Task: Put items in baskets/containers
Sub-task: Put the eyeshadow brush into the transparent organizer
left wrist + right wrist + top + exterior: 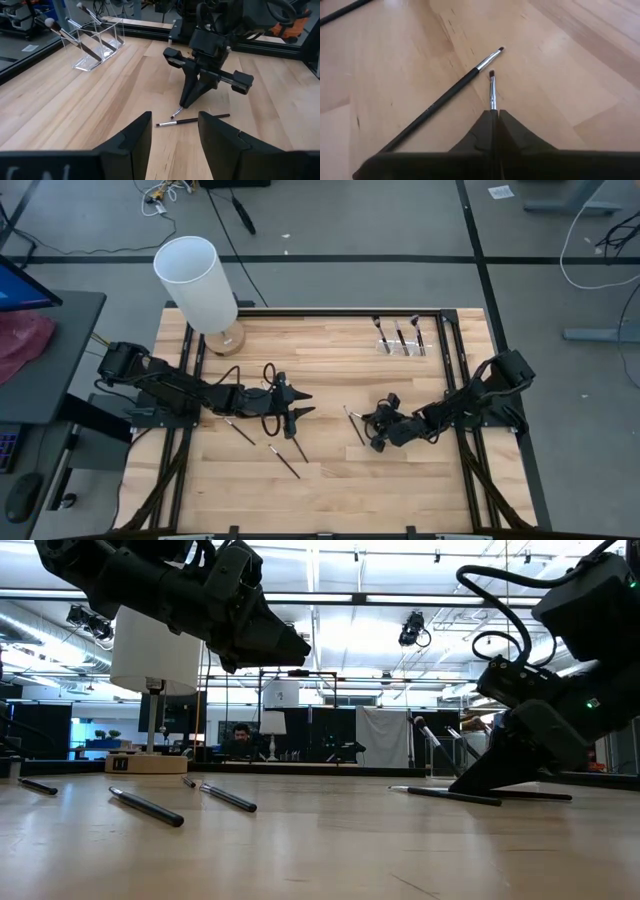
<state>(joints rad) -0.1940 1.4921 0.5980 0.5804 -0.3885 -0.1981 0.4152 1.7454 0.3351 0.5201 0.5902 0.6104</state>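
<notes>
**Right gripper pinched on a brush at the table, left arm waiting open**

Right gripper (493,117) fingers are pressed together on a thin brush (492,90); ferrule and dark tip poke out just past the fingertips. Grip sits near the bristle end, so most of the handle is hidden behind the fingers. A second, longer brush (445,97) lies on the wood just beside it, its tip close to the held one; touching or not, cannot tell. From above, the right gripper (383,430) is low over the table right of centre, fingertips at the surface.

Left gripper (290,412) hovers left of centre, fingers (132,140) spread apart, holding nothing. Four loose brushes lie near it, one (284,460) just in front of it.

The clear holder (400,342) stands at the far side of the table, well apart from both grippers, with three brushes upright in it. The white cylinder lamp (197,282) sits at the far left corner, not part of the job.

Risks, as a judgement:
- Pinch is off-centre, near one end, so the brush may swing or slide out on lift.
- The neighbouring brush is close enough to get dragged or flicked as the fingers rise.
- Holder opening is narrow and already partly filled; a tilted brush may hit the rim or those inside.
</notes>
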